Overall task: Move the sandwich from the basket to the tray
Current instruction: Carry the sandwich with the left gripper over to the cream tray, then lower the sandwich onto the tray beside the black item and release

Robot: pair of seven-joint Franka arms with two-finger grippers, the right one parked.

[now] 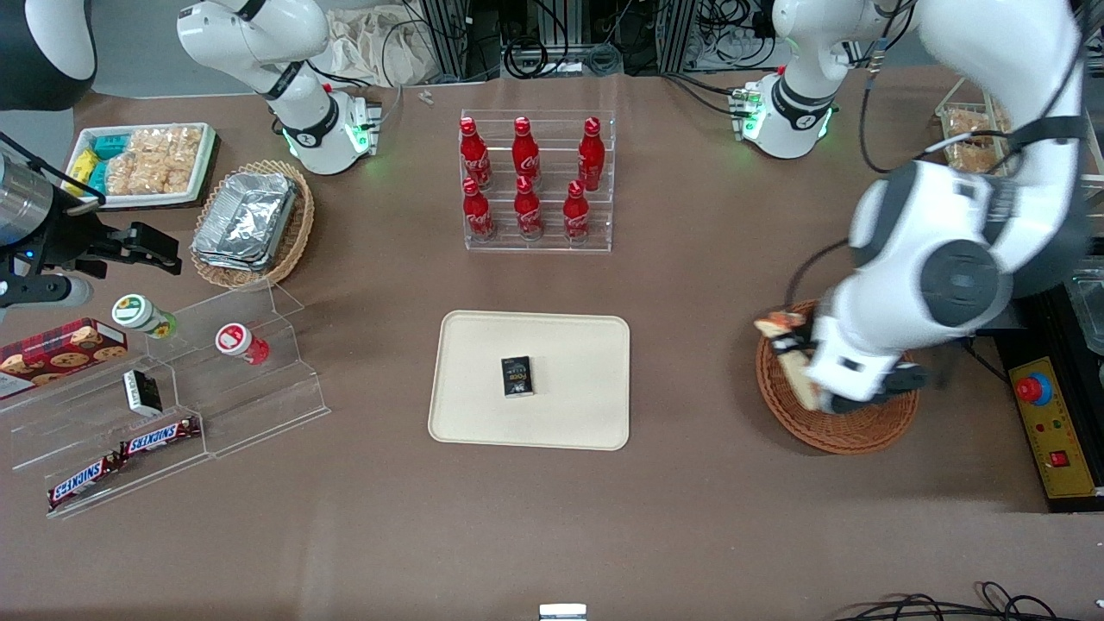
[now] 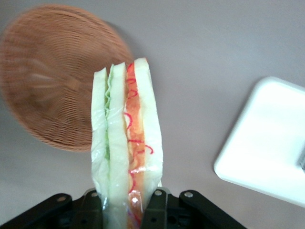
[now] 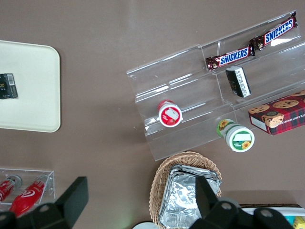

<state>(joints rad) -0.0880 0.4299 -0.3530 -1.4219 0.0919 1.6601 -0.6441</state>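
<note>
My left gripper [image 1: 798, 358] is shut on the sandwich [image 1: 804, 385], a wrapped wedge of pale bread with red and green filling. It holds the sandwich just above the reddish-brown wicker basket [image 1: 849, 427] at the working arm's end of the table. In the left wrist view the sandwich [image 2: 126, 138] stands out from between the fingers of the gripper [image 2: 126, 206], with the empty basket [image 2: 50, 76] below and to one side. The cream tray [image 1: 483, 414] lies at the table's middle, apart from the basket; its corner shows in the left wrist view [image 2: 267, 143].
A small black box [image 1: 517, 377] lies on the tray. A clear rack of red bottles [image 1: 536, 181] stands farther from the camera than the tray. A yellow control box [image 1: 1056, 427] sits beside the basket. Clear snack shelves [image 1: 164, 405] and a tan basket of foil containers [image 1: 250, 222] lie toward the parked arm's end.
</note>
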